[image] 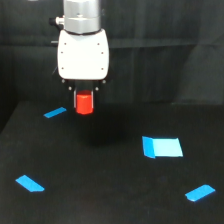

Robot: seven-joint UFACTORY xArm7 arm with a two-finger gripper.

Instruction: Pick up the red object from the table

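The claw (84,96) is clenched on the red object (84,103), which hangs from under the white body with a clear gap of dark tabletop (100,170) showing beneath it. On that evidence the pick appears done: grasp made and object lifted clear, with nothing evidently left beyond holding it securely. Four blue tape pieces, the nearest (55,112) toward the exterior view's lower right, lie flat on the surface below.

Single arm comes straight down from top of the exterior view, silver wrist above white gripper (84,95) body, pointing down, short dark fingers (74,90) closed on the red object (84,103), held clear above the table (100,190).
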